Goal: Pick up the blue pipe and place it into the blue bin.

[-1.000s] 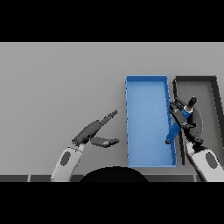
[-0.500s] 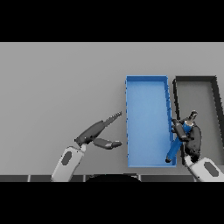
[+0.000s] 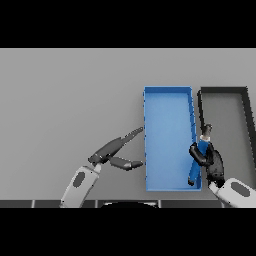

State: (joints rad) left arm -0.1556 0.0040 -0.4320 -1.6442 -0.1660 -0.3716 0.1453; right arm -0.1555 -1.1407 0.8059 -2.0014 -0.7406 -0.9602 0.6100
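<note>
Pick done, place not yet. The right hand (image 3: 212, 161) is gripping the pipe (image 3: 197, 162), fingers curled round its upper part, and is holding it tilted at the right wall of the bin (image 3: 168, 90). The pipe's lower end is dipping inside the bin near its right front corner; its upper end is leaning out over the wall toward the dark tray (image 3: 222, 90) right of the bin. Remaining, by my judgement: lower and let go. The left hand (image 3: 114, 150) is idling left of the bin above the tabletop (image 3: 70, 100), fingers straight.
</note>
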